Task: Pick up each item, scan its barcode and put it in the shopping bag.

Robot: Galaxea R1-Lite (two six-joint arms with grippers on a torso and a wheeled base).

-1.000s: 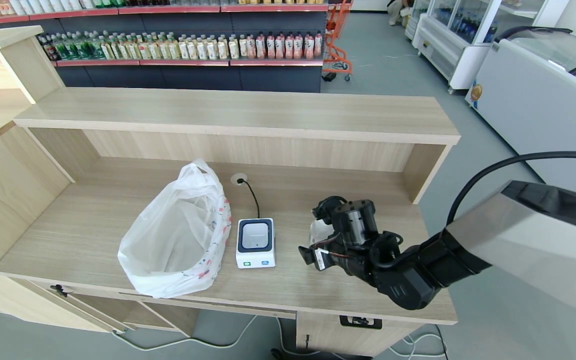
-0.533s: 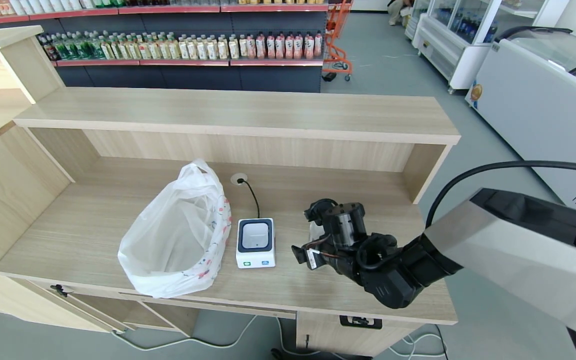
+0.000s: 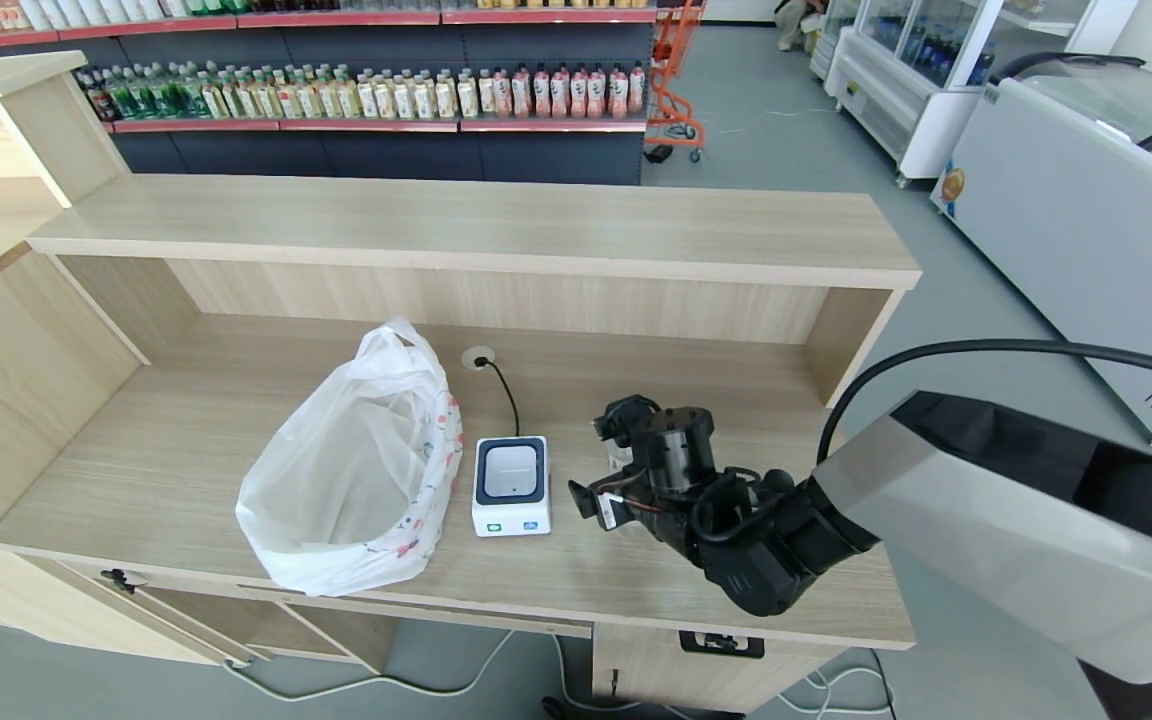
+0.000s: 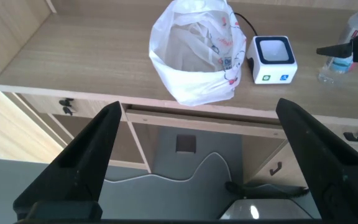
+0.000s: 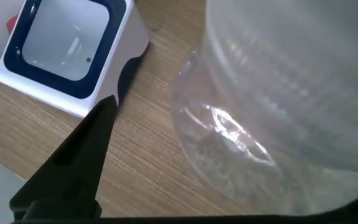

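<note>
Right wrist view: the right gripper (image 3: 611, 458) is starting to close around a clear plastic bottle (image 5: 278, 106) just beside the barcode scanner (image 5: 67, 50), likely to present its barcode; the shopping bag (image 3: 356, 470) stands open on the worktop (image 3: 186, 440) at the scanner's other side.

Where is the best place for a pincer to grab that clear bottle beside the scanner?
Around the middle of the clear bottle, coming in level from the side away from the scanner. Its body looks round, ridged and roughly upright, so two fingers can close across it; the right pincer seems about to hold it that way.
</note>
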